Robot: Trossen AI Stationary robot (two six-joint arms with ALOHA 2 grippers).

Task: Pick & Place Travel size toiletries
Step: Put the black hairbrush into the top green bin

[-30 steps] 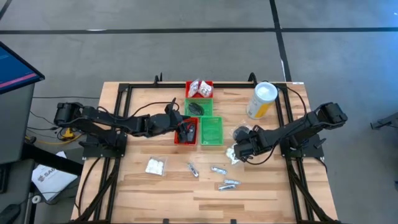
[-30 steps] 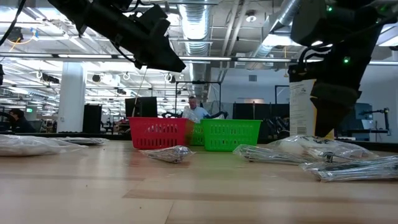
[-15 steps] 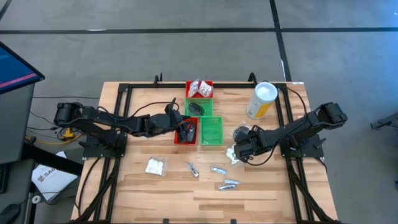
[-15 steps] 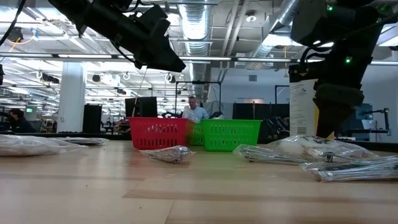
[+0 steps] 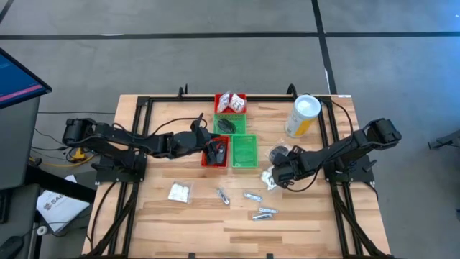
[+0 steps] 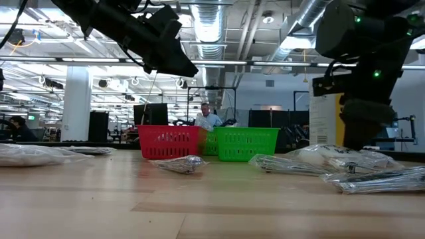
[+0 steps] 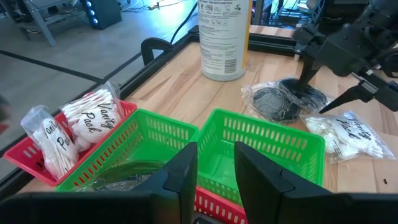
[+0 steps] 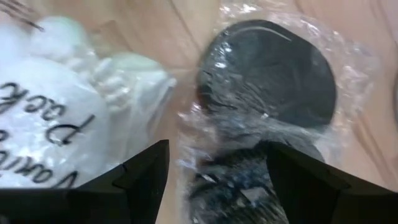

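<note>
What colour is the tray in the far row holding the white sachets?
Red; the tray with the white sachets shows best in the left wrist view.

This is a large robotics lab or industrial workshop hall. In the low view, the ceiling is open, with silver air ducts, pipes and rows of strip lights. Behind the wooden desk stand dark racks and monitors, and a person sits at a workstation far back. From above, the floor is grey concrete with dark lines. A black metal frame on the desk carries the two robot arms, and a screen stands beside the desk's left edge.
</note>
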